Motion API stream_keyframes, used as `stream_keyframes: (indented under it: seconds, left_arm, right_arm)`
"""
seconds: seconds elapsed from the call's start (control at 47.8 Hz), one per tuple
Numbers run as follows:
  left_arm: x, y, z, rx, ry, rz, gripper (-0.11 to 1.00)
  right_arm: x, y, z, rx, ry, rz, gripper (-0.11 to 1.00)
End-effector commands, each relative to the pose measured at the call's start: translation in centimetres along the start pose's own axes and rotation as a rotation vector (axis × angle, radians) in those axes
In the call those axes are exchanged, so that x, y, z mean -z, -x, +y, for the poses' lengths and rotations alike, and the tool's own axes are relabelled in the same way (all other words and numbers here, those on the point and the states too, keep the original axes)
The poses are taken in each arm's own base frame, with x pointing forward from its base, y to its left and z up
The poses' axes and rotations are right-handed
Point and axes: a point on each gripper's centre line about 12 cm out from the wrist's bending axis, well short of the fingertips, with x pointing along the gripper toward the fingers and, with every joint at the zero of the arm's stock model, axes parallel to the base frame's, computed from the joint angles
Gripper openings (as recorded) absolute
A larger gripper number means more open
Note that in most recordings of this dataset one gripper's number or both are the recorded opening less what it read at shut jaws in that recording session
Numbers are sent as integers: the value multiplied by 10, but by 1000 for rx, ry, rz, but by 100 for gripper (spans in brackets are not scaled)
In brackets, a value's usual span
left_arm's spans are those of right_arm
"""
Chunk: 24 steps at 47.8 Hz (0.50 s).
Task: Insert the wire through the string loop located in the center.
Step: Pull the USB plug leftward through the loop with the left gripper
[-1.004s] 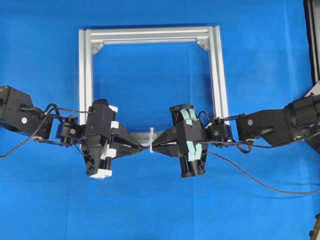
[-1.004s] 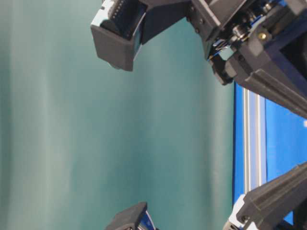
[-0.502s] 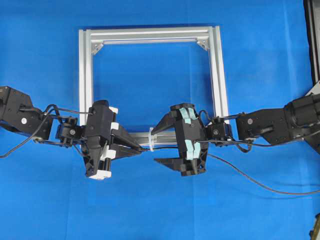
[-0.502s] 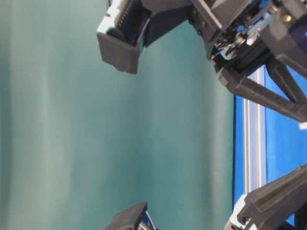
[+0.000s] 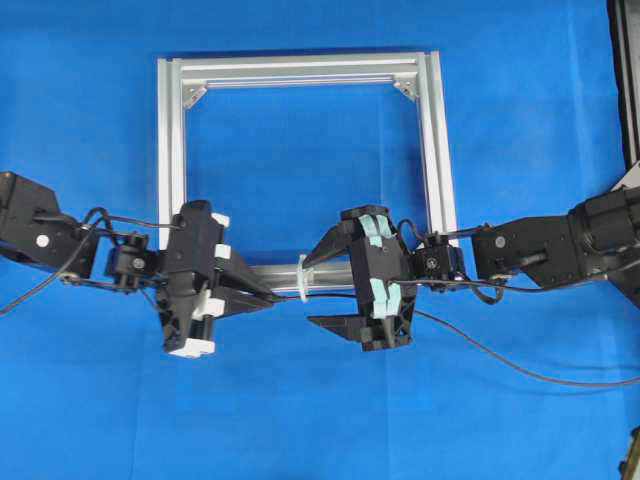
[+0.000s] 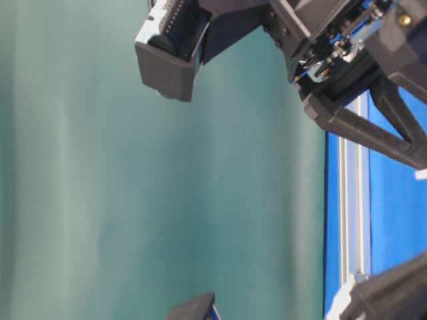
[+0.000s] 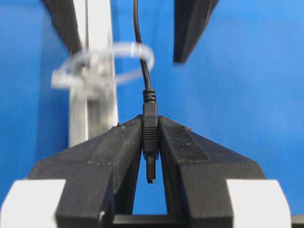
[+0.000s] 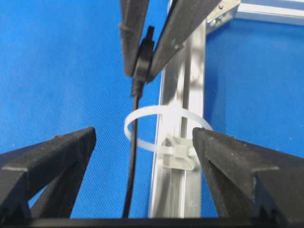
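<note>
The white string loop (image 5: 303, 278) stands upright on the near bar of the silver frame (image 5: 300, 70). The black wire (image 5: 480, 350) runs from the right, under my right gripper, through the loop. My left gripper (image 5: 276, 297) is shut on the wire's plug just left of the loop. In the left wrist view the plug (image 7: 150, 137) sits between the closed jaws of the left gripper (image 7: 150, 124), with the loop (image 7: 114, 59) behind it around the wire. My right gripper (image 5: 318, 290) is open and empty, its jaws astride the loop (image 8: 166, 121) and the wire (image 8: 133, 161).
The square aluminium frame lies flat on the blue cloth, with corner brackets (image 5: 406, 89) at its far corners. The wire's slack trails off to the right edge of the table (image 5: 600, 383). Dark equipment (image 5: 625, 60) stands at the far right edge.
My right gripper opened and let go of the wire. My left gripper, still shut on the plug, moved a little left, drawing the wire further through the loop.
</note>
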Motion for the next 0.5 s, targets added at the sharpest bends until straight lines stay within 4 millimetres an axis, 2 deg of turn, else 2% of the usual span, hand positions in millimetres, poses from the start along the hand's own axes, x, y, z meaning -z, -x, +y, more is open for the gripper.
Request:
stream_keyframes:
  seconds: [0.0, 0.481]
  left_arm:
    - [-6, 13, -3, 12, -5, -27, 9]
    - [28, 80, 8, 5, -7, 10, 9]
  right_arm:
    - [-12, 5, 1, -3, -2, -37, 93]
    - [-9, 7, 0, -4, 3, -31, 93]
